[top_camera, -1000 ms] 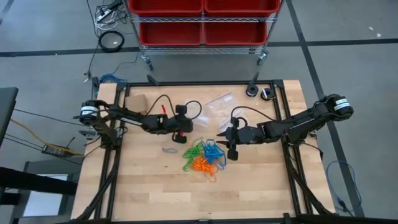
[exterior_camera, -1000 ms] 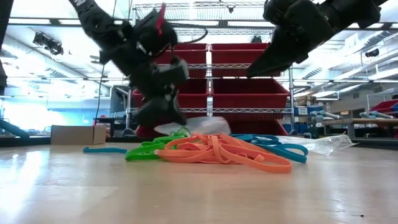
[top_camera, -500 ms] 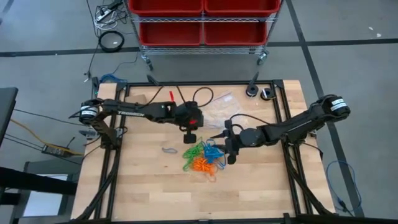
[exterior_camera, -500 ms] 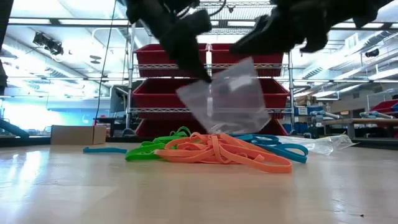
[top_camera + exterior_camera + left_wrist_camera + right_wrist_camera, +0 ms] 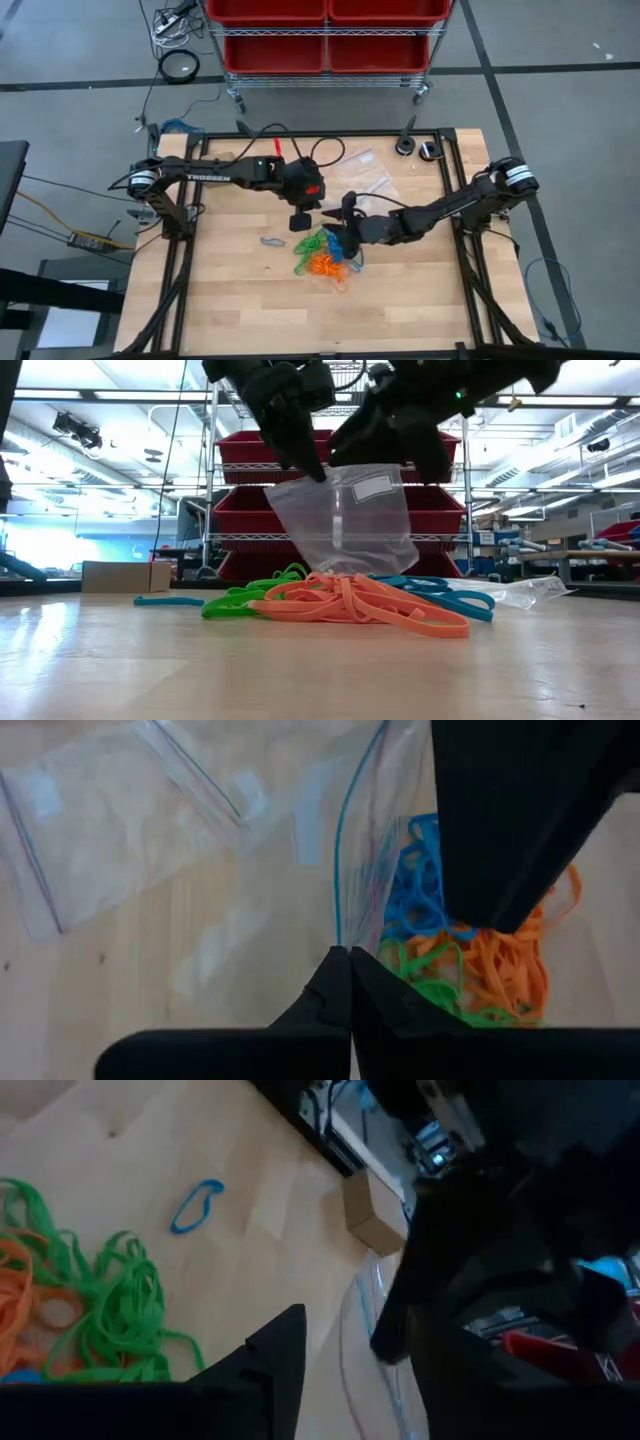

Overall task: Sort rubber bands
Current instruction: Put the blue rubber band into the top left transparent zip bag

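Claws meet over the middle of a wooden table, above a heap of rubber bands. The left claw, reaching in from the left side, is clenched on the top edge of a clear plastic bag, which hangs from it just above the heap; in the left wrist view its two dark fingers pinch together on the bag's blue-lined rim. Holding the bag up by one edge this way probably serves to let its mouth be pulled apart for filling. The right claw comes from the right side with its fingers spread, gripping nothing, close against the bag's other side, likely about to take the opposite lip. The rubber bands, a tangle of green, orange and blue loops, lie on the table directly beneath and just in front of both claws, not touched by either. One blue band lies apart to the left of the heap. More clear bags lie flat behind the claws, and a small cardboard box sits at the far left.
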Controlling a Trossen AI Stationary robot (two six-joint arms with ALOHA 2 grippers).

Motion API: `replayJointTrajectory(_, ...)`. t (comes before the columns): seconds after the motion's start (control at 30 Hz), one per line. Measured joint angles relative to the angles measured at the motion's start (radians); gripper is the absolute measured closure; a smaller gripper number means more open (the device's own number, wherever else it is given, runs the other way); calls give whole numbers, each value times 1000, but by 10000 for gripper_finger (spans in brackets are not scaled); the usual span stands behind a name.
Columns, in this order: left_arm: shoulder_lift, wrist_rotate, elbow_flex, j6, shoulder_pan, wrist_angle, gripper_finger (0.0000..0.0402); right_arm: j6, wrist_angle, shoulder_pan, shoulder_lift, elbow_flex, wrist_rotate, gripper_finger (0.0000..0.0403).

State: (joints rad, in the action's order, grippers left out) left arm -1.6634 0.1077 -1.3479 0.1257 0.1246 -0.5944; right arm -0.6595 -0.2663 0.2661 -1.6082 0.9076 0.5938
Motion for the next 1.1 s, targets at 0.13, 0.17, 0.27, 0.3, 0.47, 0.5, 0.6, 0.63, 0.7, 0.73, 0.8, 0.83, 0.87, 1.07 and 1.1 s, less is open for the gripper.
replayJointTrajectory(0.13,0,32,0,-4,-2,-3,401,55,154,-21,-13,36,-12,252)
replayJointTrajectory(0.17,0,44,0,-5,-4,-1,401,74,170,-28,-13,39,-17,254)
replayJointTrajectory(0.27,1,66,-1,-3,-12,8,401,122,226,-40,-11,40,2,261)
replayJointTrajectory(0.3,1,81,-4,-3,-14,5,401,128,243,-43,-11,40,5,263)
replayJointTrajectory(0.47,3,115,-39,-1,-29,9,401,129,260,-55,-11,40,20,281)
replayJointTrajectory(0.5,3,124,-44,-1,-30,8,401,124,257,-57,-11,40,33,284)
replayJointTrajectory(0.6,3,130,-51,0,-29,2,401,93,239,-59,-11,40,46,295)
replayJointTrajectory(0.63,3,130,-51,0,-28,-2,401,74,225,-59,-11,39,47,298)
replayJointTrajectory(0.7,3,128,-51,-1,-28,-16,401,39,184,-56,-11,39,46,302)
replayJointTrajectory(0.73,3,124,-51,-1,-28,-20,401,23,162,-52,-11,39,46,303)
replayJointTrajectory(0.8,3,107,-51,0,-28,-24,401,-6,130,-45,-11,39,46,303)
replayJointTrajectory(0.83,3,95,-51,-1,-29,-30,401,-14,120,-44,-11,39,46,303)
replayJointTrajectory(0.87,3,85,-51,0,-27,-37,401,-24,114,-40,-11,39,46,302)
replayJointTrajectory(1.07,3,14,-51,1,-10,-81,401,-50,107,-11,-11,39,50,292)
replayJointTrajectory(1.1,2,11,-51,1,-6,-80,401,-51,106,-4,-11,39,58,290)
